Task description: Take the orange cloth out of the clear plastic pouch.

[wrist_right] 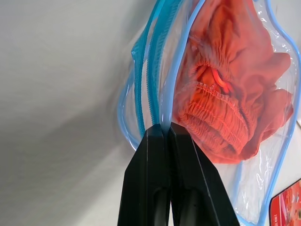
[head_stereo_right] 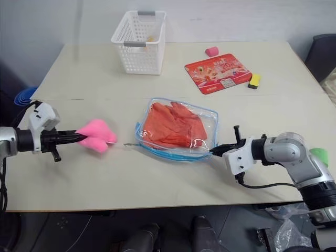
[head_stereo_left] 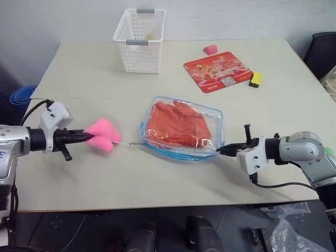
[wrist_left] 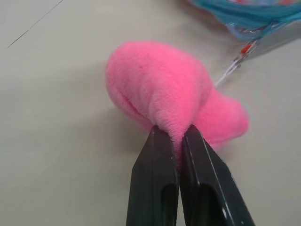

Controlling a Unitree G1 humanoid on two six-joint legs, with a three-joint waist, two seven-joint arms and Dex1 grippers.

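At the near side of the pale beige counter, the right gripper has its two black fingers clenched on the light blue zippered edge of the clear plastic pouch, at the pouch's near right corner. The left gripper, over by the counter's left edge, has its fingers pinched tight on a fold of a soft pink plush lump, which hangs from the fingertips a little left of the pouch and joined to its zipper by a cord. The clear flat pouch with rounded corners lies in the middle of the counter, its long axis running roughly from left to right, its zipper side toward the near edge. Inside it sits the bright orange-red wrinkled cloth, bunched up and filling most of the pouch, wholly enclosed by the plastic. Farther back on the right lies a flat red printed packet, with a small yellow and black block just beside its right edge and a small pink piece just beyond its far corner. At the far centre stands a white plastic lattice basket; something small and yellowish shows in it, too unclear to name.
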